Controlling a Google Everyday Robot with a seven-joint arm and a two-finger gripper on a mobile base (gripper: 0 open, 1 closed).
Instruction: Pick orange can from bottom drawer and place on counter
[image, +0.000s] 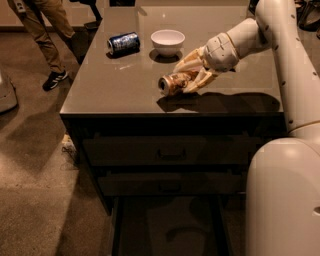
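The orange can lies on its side between the fingers of my gripper, over the middle of the counter. The gripper is opening around the can just above the countertop, with its shadow on the surface below and to the right. My arm reaches in from the upper right. The bottom drawer stands pulled open at the foot of the cabinet, and its dark floor shows nothing in it.
A dark blue can lies on its side at the back left of the counter. A white bowl stands behind the gripper. A person's legs are at the far left. My white body fills the lower right. Two upper drawers are shut.
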